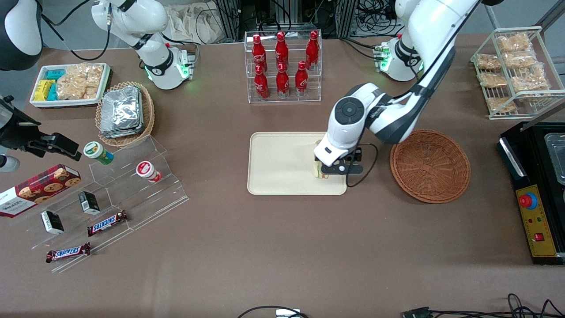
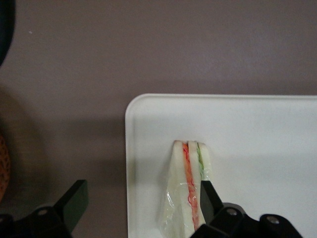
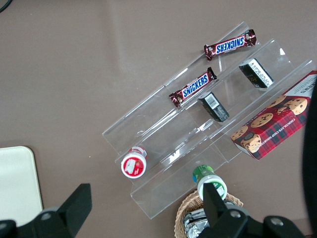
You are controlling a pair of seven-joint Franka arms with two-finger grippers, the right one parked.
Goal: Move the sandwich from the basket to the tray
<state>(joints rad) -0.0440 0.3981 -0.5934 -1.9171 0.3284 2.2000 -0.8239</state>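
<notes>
Cream tray [image 1: 282, 163] bears the sandwich [image 2: 185, 191] near its corner, my gripper [image 2: 141, 206] above it, fingers [image 2: 74, 201] spread apart, basket [image 1: 430, 165] alongside.

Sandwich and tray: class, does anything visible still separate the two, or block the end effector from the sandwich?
Nothing visible does. The sandwich already rests on the tray near its edge, the basket beside it is empty, and the open end effector straddles the sandwich.
</notes>
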